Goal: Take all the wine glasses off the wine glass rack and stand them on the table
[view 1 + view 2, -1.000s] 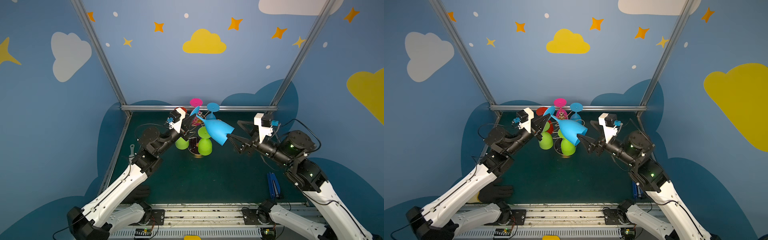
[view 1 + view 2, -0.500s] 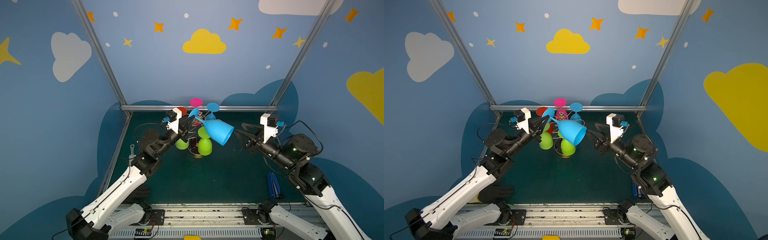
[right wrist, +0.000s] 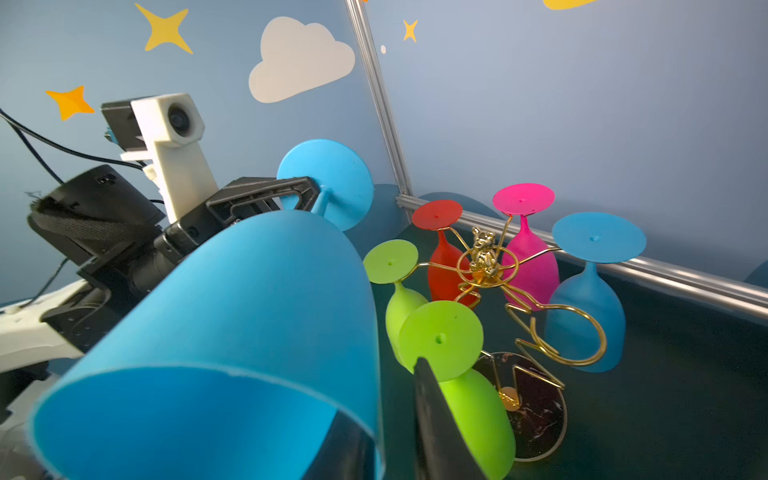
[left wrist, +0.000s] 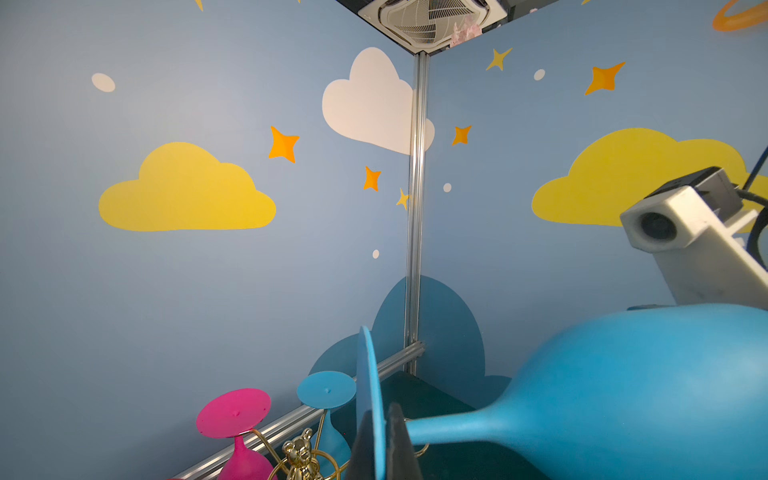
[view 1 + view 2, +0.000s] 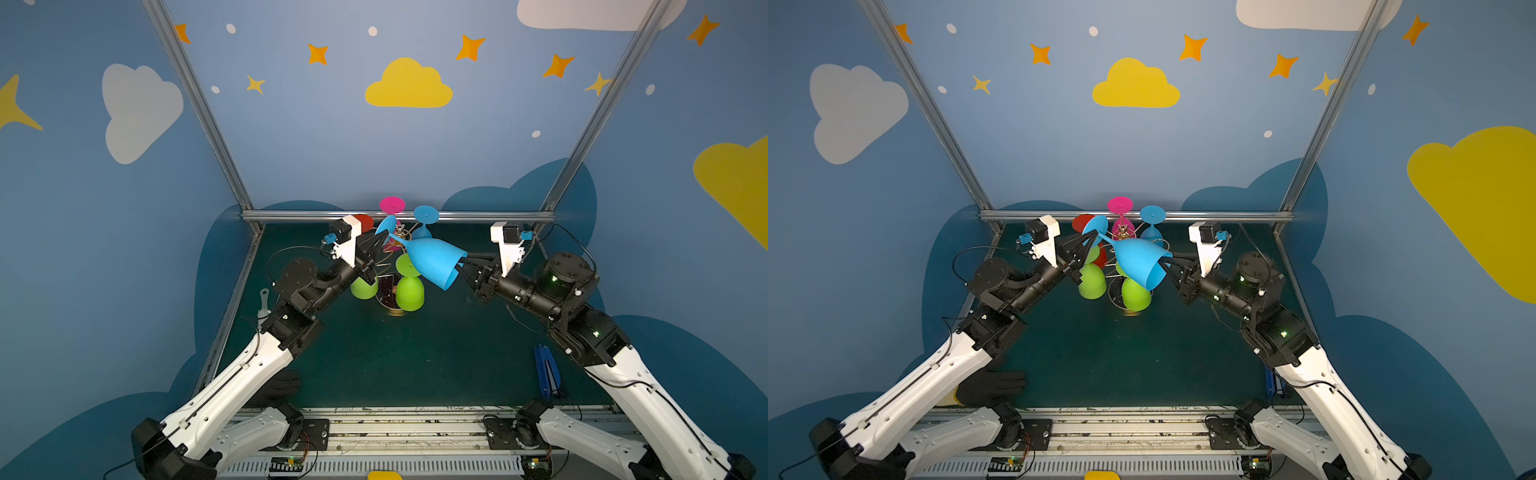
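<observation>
Right wrist view: the blue wine glass (image 3: pixel 249 311) lies slanted beside the wine glass rack (image 3: pixel 486 266), its foot clamped by the left pincer (image 3: pixel 307 195) and its mouth facing the nearer right pincer (image 3: pixel 382 386), whose narrow jaws straddle the rim; whether they grip, I cannot tell.

The wine glass (image 5: pixel 434 259) is sky blue. The wine glass rack (image 3: pixel 484 266) is gold wire with a dark, gold-rimmed base.

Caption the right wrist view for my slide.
Left gripper holds the blue wine glass by its foot beside the gold rack of five hanging glasses; right gripper straddles the bowl's rim.
</observation>
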{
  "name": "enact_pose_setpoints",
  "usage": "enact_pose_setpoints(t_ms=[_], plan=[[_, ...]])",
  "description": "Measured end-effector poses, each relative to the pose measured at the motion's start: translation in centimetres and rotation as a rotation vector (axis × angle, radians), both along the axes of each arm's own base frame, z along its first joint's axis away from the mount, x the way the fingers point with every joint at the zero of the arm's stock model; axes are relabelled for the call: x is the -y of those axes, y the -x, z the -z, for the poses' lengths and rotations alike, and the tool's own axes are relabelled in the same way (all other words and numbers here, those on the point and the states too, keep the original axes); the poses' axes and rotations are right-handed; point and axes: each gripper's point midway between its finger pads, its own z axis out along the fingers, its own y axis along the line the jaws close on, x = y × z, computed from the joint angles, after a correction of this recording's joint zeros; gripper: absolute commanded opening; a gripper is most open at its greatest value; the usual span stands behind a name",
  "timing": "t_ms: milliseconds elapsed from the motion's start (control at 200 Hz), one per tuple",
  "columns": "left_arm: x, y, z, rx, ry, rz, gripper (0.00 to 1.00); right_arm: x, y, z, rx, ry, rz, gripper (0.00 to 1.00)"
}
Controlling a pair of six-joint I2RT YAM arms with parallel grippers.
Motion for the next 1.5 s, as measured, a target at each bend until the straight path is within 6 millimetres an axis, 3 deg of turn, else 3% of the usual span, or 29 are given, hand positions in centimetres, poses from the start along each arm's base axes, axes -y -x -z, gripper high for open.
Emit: enact_pose_setpoints(t_ms=[100, 220, 300, 355, 395, 501, 706, 871, 1041, 1156, 1352, 1502], plan=[[-0.1, -0.2, 0.1, -0.003, -0.001, -0.007, 0.03, -0.5, -0.1, 0.1, -0.021, -0.014, -0.018, 0.0], [-0.3, -0.4, 0.2, -0.009, -0.002, -0.017, 0.07, -0.8, -0.3, 0.2, -0.034, -0.021, -0.028, 0.0], [-0.3, -0.4, 0.3, -0.017, 0.005, -0.02, 0.19, -0.7, -0.3, 0.0, -0.036, -0.018, -0.022, 0.0], [-0.4, -0.4, 0.2, -0.015, 0.004, -0.024, 0.47, -0.5, -0.4, -0.3, -0.035, -0.013, -0.009, 0.0], [-0.4, -0.5, 0.2, -0.02, 0.009, -0.025, 0.59, -0.2, -0.4, -0.6, -0.031, -0.01, 0.005, 0.0], [-0.7, -0.6, 0.2, -0.027, 0.018, -0.041, 0.72, 0.8, -0.5, -1.7, -0.006, -0.003, 0.046, 0.0], [-2.6, -0.6, 0.6, -0.041, -0.021, -0.129, 0.88, 4.6, -0.3, -3.0, 0.038, 0.07, 0.204, 0.0], [-7.3, 0.8, -0.3, -0.005, -0.062, -0.281, 0.95, 9.7, 1.4, -3.0, 0.061, 0.169, 0.379, 0.0], [-12.7, 2.0, -0.1, 0.041, -0.071, -0.472, 0.98, 15.1, 3.1, -0.9, 0.027, 0.279, 0.568, 0.0], [-15.4, 0.9, 2.9, -0.003, -0.107, -0.595, 0.98, 16.9, 2.9, 1.7, -0.042, 0.392, 0.648, 0.0], [-18.5, -1.3, 9.5, -0.156, -0.175, -0.713, 0.98, 16.9, 0.7, 6.1, -0.164, 0.605, 0.684, 0.0], [-20.2, -1.6, 10.4, -0.204, -0.145, -0.75, 0.99, 15.3, -1.9, 8.8, -0.234, 0.714, 0.657, 0.0]])
